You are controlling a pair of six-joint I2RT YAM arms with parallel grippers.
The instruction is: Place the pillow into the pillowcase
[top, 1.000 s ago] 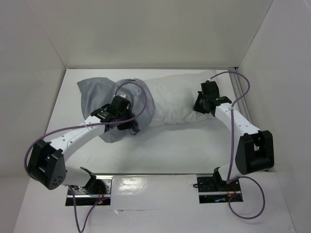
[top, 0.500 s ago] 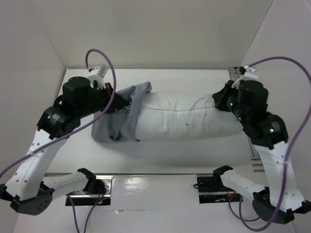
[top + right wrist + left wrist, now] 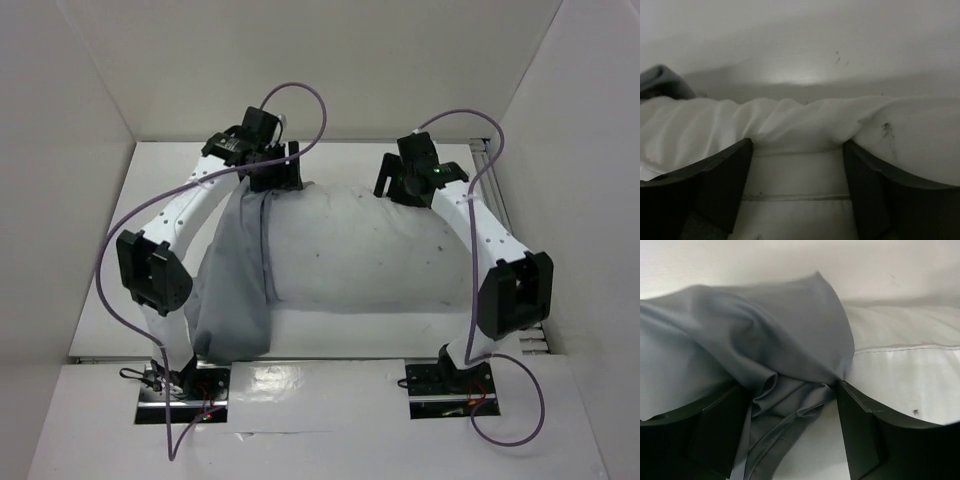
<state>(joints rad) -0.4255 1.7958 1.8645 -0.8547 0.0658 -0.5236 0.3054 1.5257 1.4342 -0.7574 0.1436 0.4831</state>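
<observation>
My left gripper (image 3: 790, 402) and right gripper (image 3: 797, 150): spread, nothing clamped. Pillowcase (image 3: 740, 335) looks limp and thin, so pinch its bunched edge. Pillow (image 3: 360, 250) looks soft and bulky, so pinch its seam ridge.

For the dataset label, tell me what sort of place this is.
Probably a lab test cell, not a bedroom: bare white walls box in a white table, two cabled robot arms are bolted at its near edge, and the pillow and pillowcase lie on it.
</observation>
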